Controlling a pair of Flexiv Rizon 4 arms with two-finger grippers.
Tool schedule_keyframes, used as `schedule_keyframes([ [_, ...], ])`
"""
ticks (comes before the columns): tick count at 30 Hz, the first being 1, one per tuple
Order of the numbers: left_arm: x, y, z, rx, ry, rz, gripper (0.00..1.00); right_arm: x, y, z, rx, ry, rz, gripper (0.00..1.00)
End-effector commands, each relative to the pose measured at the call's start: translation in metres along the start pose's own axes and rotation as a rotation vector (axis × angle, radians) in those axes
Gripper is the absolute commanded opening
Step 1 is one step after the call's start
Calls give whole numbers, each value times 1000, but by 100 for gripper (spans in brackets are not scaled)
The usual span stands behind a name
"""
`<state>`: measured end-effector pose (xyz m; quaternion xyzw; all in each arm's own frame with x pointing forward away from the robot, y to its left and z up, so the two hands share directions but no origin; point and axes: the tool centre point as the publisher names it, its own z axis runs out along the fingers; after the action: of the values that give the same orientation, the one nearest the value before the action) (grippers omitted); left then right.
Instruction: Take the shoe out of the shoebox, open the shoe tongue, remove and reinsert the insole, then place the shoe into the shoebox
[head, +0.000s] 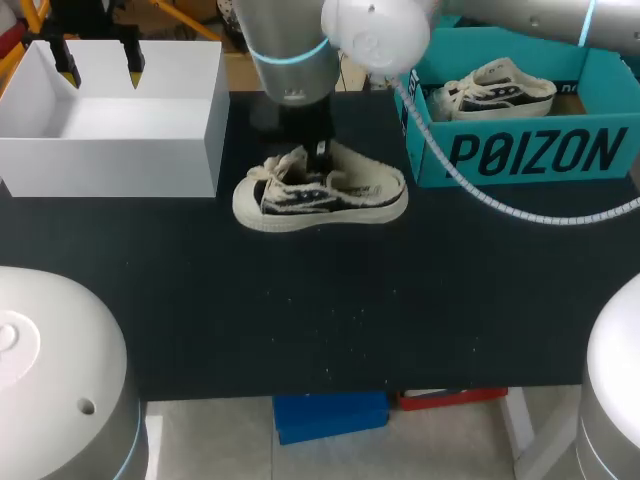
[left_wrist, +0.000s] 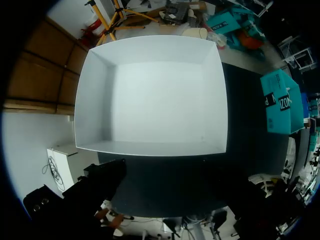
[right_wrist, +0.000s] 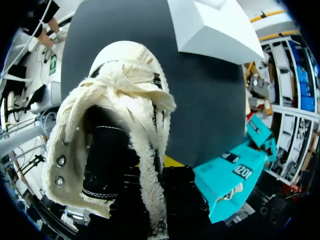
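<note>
A cream and black fleecy shoe (head: 320, 195) is held sole down above the black table, toe pointing left. My right gripper (head: 320, 150) holds it at its opening from above. In the right wrist view the shoe (right_wrist: 125, 90) fills the space ahead, and my right gripper (right_wrist: 155, 175) is shut on its fleecy upper edge beside the laces. The teal shoebox (head: 520, 150) stands at the back right, open, with a second matching shoe (head: 495, 90) inside. My left gripper (head: 99, 62) hangs open over the white box (head: 110, 150), holding nothing.
The white box (left_wrist: 150, 95) at the back left is empty inside. The teal shoebox (left_wrist: 280, 102) shows beyond it in the left wrist view. A white cable (head: 520, 210) from my right arm droops in front of the shoebox.
</note>
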<state>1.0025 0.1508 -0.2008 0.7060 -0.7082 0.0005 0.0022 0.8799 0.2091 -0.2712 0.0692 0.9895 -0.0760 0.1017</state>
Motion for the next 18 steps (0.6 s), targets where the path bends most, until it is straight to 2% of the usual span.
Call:
schedule_keyframes([
  [1,1,1,-1,-1,-2,-2,100,14,12,66,-47,-14,-8,0],
  [5,1,1,-1,-1,-2,-2,100,19,15,96,-79,-7,-24,0],
  [10,1,1,-1,-1,-2,-2,100,19,12,122,-101,19,-35,0],
  [18,1,1,-1,-1,-2,-2,100,15,9,142,-155,44,-46,0],
])
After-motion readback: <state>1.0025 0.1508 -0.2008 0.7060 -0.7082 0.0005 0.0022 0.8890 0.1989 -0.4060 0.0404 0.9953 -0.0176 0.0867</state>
